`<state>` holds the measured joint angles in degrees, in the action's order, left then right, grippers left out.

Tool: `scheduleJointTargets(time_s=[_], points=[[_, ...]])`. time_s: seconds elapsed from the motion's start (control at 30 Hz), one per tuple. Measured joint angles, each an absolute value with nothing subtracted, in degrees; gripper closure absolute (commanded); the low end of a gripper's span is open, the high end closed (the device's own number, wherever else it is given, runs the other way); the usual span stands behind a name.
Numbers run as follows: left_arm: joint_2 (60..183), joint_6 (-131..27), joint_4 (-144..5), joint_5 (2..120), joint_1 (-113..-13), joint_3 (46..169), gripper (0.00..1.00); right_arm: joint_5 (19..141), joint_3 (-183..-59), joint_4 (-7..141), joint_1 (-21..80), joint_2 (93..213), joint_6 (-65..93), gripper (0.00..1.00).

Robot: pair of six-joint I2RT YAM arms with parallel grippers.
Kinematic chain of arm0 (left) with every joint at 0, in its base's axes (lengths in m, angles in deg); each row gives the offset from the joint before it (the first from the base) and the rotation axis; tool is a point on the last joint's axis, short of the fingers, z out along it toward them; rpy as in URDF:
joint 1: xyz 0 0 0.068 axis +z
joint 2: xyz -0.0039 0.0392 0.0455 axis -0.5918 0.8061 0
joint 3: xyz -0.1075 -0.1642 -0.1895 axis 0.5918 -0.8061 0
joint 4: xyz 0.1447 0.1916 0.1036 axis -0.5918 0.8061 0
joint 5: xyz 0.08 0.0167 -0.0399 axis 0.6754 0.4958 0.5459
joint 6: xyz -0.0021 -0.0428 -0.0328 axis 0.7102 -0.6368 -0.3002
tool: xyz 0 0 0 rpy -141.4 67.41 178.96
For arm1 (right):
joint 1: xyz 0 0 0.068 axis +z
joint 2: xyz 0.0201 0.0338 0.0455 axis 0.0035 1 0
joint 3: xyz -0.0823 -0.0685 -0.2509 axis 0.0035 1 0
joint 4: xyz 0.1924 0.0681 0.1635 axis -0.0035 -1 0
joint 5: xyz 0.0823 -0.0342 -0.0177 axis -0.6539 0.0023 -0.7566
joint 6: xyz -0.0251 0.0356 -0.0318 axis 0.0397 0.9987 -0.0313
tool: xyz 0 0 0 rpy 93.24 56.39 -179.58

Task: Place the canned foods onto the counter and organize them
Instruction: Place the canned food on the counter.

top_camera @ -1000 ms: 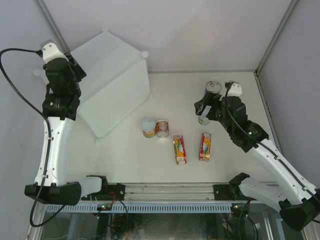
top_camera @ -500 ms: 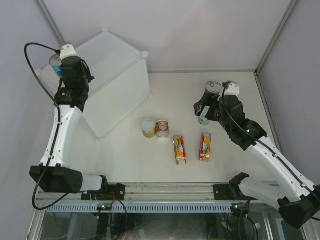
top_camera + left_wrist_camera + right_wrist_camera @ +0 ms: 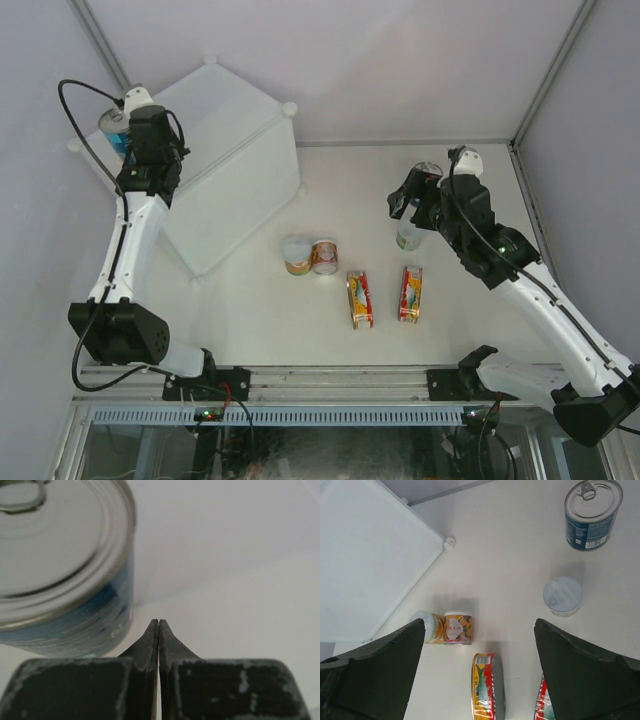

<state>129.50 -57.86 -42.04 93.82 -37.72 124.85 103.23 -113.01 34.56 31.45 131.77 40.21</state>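
Observation:
The counter (image 3: 230, 150) is a big white box at the back left; it also shows in the right wrist view (image 3: 370, 555). One tall blue can (image 3: 114, 130) stands on its left corner. My left gripper (image 3: 140, 122) is shut and empty just right of that can (image 3: 60, 565), fingertips (image 3: 158, 622) together. My right gripper (image 3: 410, 205) is open and empty above the table (image 3: 480, 622). Below it are the second tall blue can (image 3: 592, 515), a short can (image 3: 562, 596), two short cans (image 3: 458, 627) side by side, and two flat red-and-yellow tins (image 3: 488, 687).
Both tins lie near the table's front middle (image 3: 359, 298) (image 3: 410, 292). The pair of short cans (image 3: 310, 255) sits just right of the counter's front corner. Grey walls close in the left, back and right; a metal post (image 3: 545, 80) runs at the back right.
The left arm has swung in over the counter's left corner, and the tall blue can now stands uncovered beside its shut gripper. The right gripper has shifted slightly toward the back.

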Motion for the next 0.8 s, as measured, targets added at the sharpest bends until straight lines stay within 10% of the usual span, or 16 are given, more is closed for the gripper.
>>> scheduleJointTargets(time_s=[0.8], points=[[131.4,-64.96,-46.12,91.2,-31.79,123.36,1.0,108.47,-117.42,29.04,37.98,134.85,39.44,0.11]])
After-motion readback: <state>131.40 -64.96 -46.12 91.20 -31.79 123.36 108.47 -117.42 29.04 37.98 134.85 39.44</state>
